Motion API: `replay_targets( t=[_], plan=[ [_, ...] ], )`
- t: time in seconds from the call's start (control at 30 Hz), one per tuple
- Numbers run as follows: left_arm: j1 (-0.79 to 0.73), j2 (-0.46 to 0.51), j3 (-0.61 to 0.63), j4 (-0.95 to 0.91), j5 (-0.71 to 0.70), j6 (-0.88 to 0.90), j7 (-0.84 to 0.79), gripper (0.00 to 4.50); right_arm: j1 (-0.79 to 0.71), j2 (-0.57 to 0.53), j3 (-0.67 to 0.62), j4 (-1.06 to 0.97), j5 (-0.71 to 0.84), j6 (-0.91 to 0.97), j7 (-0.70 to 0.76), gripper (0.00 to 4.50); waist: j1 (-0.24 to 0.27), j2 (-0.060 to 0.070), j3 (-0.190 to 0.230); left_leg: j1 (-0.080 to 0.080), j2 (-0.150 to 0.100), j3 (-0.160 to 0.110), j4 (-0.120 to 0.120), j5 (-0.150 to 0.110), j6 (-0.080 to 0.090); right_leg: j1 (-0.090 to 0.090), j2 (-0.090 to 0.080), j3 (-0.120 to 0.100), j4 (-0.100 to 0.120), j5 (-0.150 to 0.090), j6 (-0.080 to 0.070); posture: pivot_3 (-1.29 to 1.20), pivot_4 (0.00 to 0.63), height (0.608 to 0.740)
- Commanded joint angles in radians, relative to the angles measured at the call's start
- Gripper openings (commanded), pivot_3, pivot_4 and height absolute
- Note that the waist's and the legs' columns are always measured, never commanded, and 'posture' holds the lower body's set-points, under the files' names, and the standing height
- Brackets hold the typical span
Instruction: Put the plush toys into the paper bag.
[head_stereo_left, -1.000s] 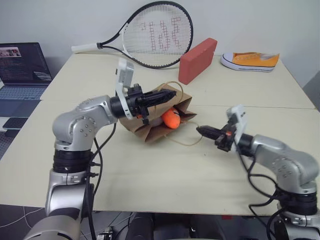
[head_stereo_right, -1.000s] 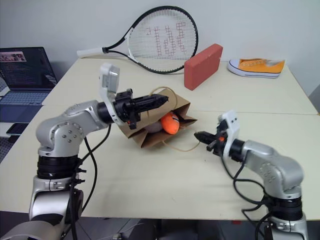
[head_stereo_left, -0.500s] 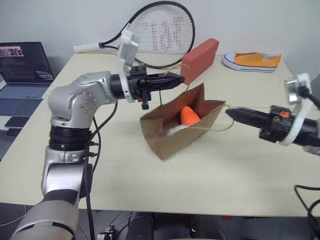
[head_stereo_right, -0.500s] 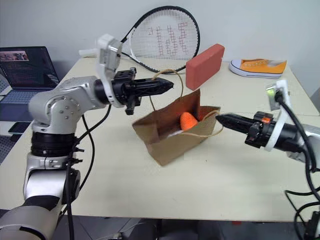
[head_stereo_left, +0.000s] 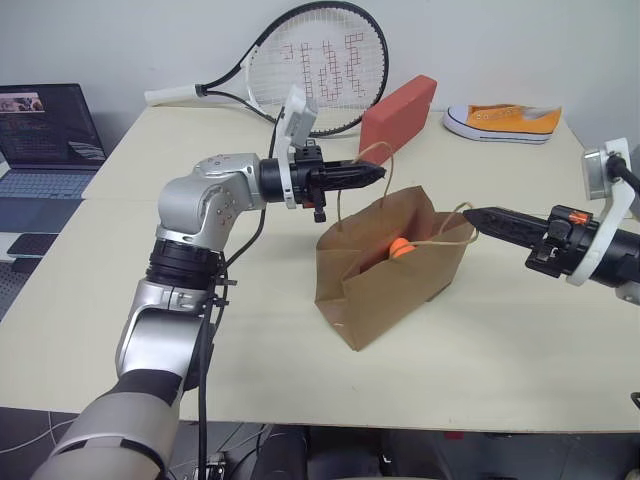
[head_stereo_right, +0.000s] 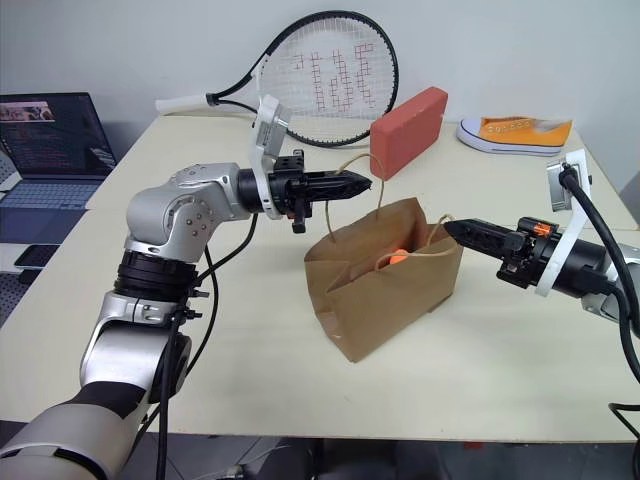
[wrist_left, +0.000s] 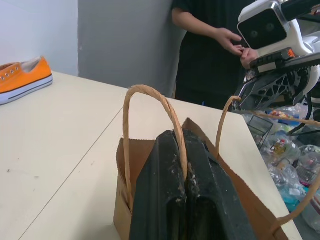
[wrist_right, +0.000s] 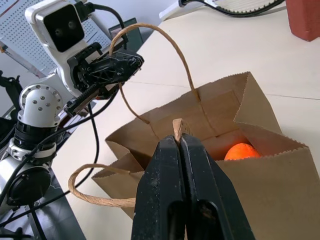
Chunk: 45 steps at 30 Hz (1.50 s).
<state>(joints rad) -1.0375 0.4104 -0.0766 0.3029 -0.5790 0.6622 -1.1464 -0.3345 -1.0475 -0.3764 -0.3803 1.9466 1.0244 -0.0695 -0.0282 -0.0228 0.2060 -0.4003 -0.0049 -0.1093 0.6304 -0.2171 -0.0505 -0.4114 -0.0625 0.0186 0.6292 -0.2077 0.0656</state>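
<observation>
Setting: cream table (head_stereo_left: 250, 360) against a pale wall, made of two tops butted together, with a seam running across it.
Paper bag: one brown kraft paper bag (head_stereo_left: 385, 275), upright near the table's middle, mouth open to the ceiling, sides creased; two thin twisted cord loop handles.
Bag contents: one orange carrot toy (head_stereo_left: 400, 247) low inside, at about the bag's centre in the head view; in the right wrist view it shows as an orange lump (wrist_right: 241, 151) behind the near wall. Whether the egg toy is inside too cannot be told.
Left gripper: left gripper (head_stereo_left: 372, 173) at 11 o'clock of the bag, pointing level across the table, fingers pressed together on the far handle (wrist_left: 150, 95), whose cord runs between the fingers (wrist_left: 165, 175) in its wrist view.
Right gripper: right gripper (head_stereo_left: 474, 214) at 3 o'clock of the bag, also level, jaws clamped on the near handle (wrist_right: 176, 127), with the cord end poking up between the fingers (wrist_right: 165, 185).
Count: one bag, two handles, one toy visible, two grippers.
Behind the bag: one tennis racket (head_stereo_left: 300, 65) at 11 o'clock, leaning on the wall; one red brick-shaped block (head_stereo_left: 398, 112) at 12 o'clock; one orange-and-white sneaker (head_stereo_left: 503, 121) at 1 o'clock, near the far edge.
Off the table: one open laptop (head_stereo_left: 45, 135) at 9 o'clock, on a separate surface.
Left wrist view: a person in dark clothes (wrist_left: 210, 45) stands beyond the table's end.
</observation>
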Motion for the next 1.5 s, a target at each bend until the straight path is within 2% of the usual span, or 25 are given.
replay_targets(
  t=[0.03,0.37,0.63,0.7,0.93,1.13,1.17,1.33,1.5],
  plan=[
    [-0.060,-0.011,0.026,0.009,0.004,-0.027,-0.012,0.00,-0.012,-0.030,-0.025,-0.006,0.015,-0.040,0.013,0.03,0.000,0.000,0.000,0.000,0.000,0.000,0.000,0.000,0.000,0.000,0.000,0.000,0.000,0.000,0.000,0.00,0.150,0.740],
    [-0.143,-0.055,0.028,0.118,0.039,-0.090,-0.034,0.00,-0.039,-0.026,-0.006,0.014,-0.013,-0.090,0.009,0.03,0.000,0.000,0.000,0.000,0.000,0.000,0.000,0.000,0.000,0.000,0.000,0.000,0.000,0.000,0.000,0.00,0.150,0.740],
    [-0.141,-0.066,-0.008,0.211,0.124,-0.156,-0.065,0.00,-0.048,0.008,0.047,-0.018,-0.067,-0.114,-0.016,0.03,-0.001,0.000,0.000,0.000,0.000,0.000,0.000,0.000,0.000,0.000,0.000,0.000,0.000,0.000,0.000,0.00,0.150,0.740],
    [-0.135,-0.068,-0.007,0.203,0.135,-0.160,-0.061,0.40,-0.042,0.014,0.051,-0.019,-0.104,-0.118,-0.021,0.00,0.000,0.000,0.000,0.000,0.000,0.000,0.000,0.000,0.000,0.000,0.000,0.000,0.000,0.000,0.001,0.00,0.150,0.740],
    [-0.111,-0.036,0.027,0.130,0.113,-0.104,-0.055,2.37,-0.070,0.031,0.056,0.021,-0.153,-0.122,-0.032,2.45,-0.002,0.000,0.000,0.000,0.000,0.000,0.000,0.000,0.000,0.000,0.000,0.000,0.000,0.001,0.001,0.00,0.150,0.740],
    [-0.008,0.066,0.085,-0.075,0.030,0.026,-0.051,4.21,-0.077,-0.027,0.011,0.031,-0.248,-0.085,0.101,4.50,-0.003,0.000,0.000,0.000,0.001,-0.001,-0.001,0.000,0.000,-0.002,0.001,0.000,0.001,0.001,0.001,0.00,0.150,0.740],
    [0.014,0.084,0.096,-0.100,0.019,0.040,-0.052,4.47,-0.073,-0.042,0.004,0.030,-0.292,-0.084,0.133,4.50,-0.003,0.000,0.000,0.000,0.001,-0.001,-0.001,0.000,0.000,-0.002,0.001,0.000,0.002,0.001,0.001,0.00,0.150,0.740],
    [0.111,0.143,0.146,-0.190,-0.004,0.058,-0.021,4.47,-0.051,-0.094,-0.014,0.022,-0.518,-0.110,0.312,4.50,-0.002,0.000,0.000,0.000,0.001,0.000,-0.001,0.000,0.000,-0.002,0.001,0.000,0.001,0.000,0.000,0.00,0.150,0.740],
    [0.272,0.205,0.210,-0.340,-0.027,0.070,0.047,4.47,0.020,-0.153,-0.072,0.020,-0.823,-0.266,0.597,4.50,-0.002,0.000,0.000,0.000,0.001,0.000,-0.001,0.000,0.000,-0.002,0.001,0.000,0.001,0.001,0.001,0.00,0.150,0.740]
  ],
)
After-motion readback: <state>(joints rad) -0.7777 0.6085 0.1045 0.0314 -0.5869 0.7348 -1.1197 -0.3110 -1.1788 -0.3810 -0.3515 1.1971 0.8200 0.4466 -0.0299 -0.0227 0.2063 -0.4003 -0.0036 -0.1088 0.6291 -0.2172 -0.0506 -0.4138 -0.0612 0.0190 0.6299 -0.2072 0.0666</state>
